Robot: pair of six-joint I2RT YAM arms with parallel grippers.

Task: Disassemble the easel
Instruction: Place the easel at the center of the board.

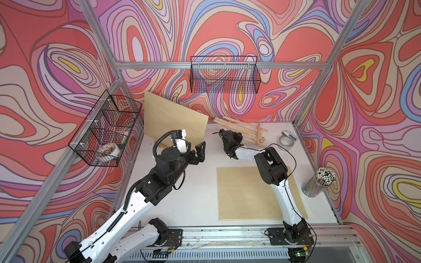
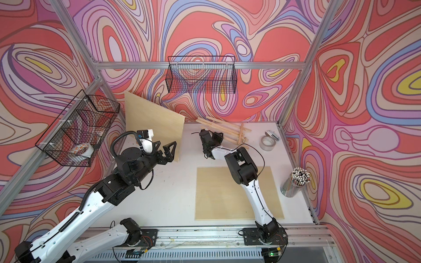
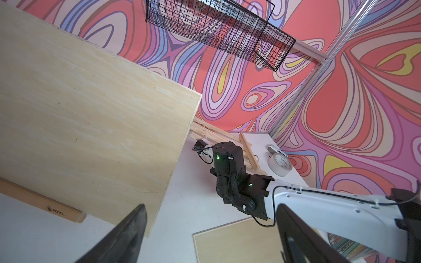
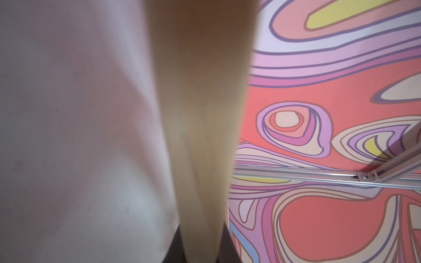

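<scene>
The standing board (image 1: 175, 118) is leaning tilted at the back of the table (image 1: 193, 189), with a wooden ledge (image 3: 41, 202) showing along its lower edge. The folded easel frame (image 1: 245, 129) is lying just beside the board, against the rear wall. The left gripper (image 1: 202, 151) is hovering at the board's lower corner with its jaws wide apart and nothing between them. The right gripper (image 4: 201, 250) is clamping a pale wooden slat (image 4: 200, 113), seemingly one of the frame's, on the side of the board away from the ledge. The board is looking the likeliest thing to go: a brush from the open left fingers (image 3: 127, 234) could be enough to slide it off the ledge and drop it onto the right arm. A pull on the slat is also risking dragging the whole frame into the board instead of freeing one piece.
</scene>
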